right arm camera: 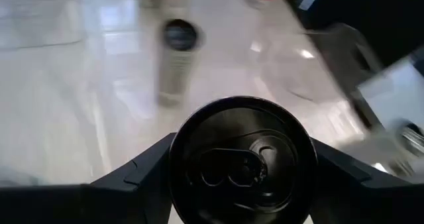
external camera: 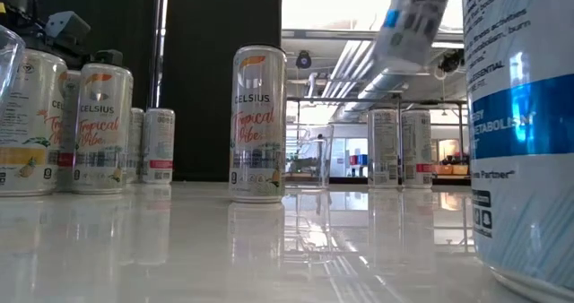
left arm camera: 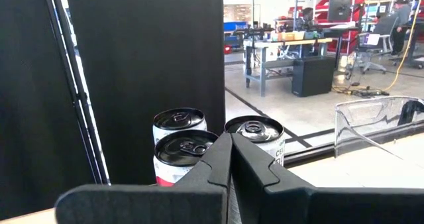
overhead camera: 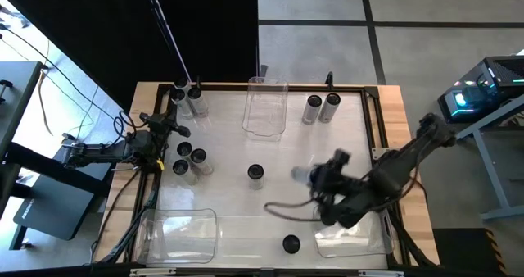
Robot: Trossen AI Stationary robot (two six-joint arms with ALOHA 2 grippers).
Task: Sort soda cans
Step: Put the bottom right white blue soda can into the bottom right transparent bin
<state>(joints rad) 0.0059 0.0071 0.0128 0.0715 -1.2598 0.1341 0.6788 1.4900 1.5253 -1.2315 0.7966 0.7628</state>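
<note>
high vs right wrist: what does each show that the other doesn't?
Only high: the parked left end effector at the table's left edge, three clear bins, every can cluster. Only right wrist: the held can lid close up, with fingers on either side of it. Both: the right end effector holding that can and the lone center can standing beyond.

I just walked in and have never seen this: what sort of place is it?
Probably a robotics lab or workshop. Two dark arms work a white table of silver soda cans; beyond it stand cluttered workbenches on concrete floor.
</note>
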